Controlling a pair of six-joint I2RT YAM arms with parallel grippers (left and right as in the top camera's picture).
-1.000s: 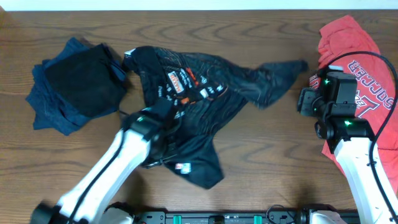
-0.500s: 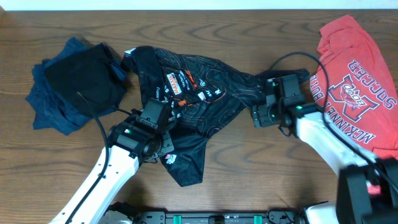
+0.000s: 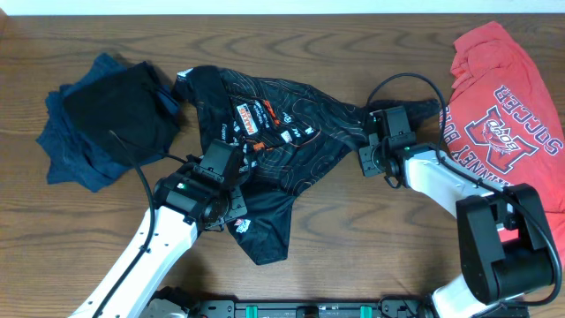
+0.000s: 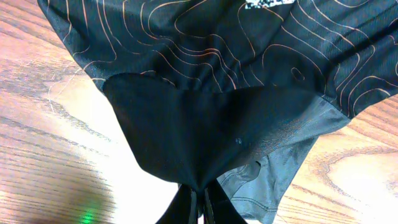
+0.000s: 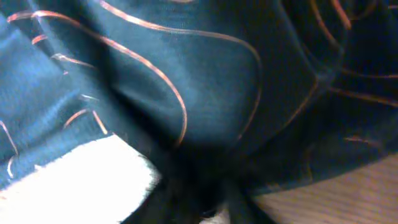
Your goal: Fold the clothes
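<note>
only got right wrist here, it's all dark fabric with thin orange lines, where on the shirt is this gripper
Observer: The right gripper is at the right edge of the black contour-lined sports jersey, near its sleeve.
Operator: and the left one
Observer: The left gripper is shut on a fold at the jersey's lower left.
Operator: anything else on the table
Observer: A red T-shirt with white lettering lies at the far right.
</note>
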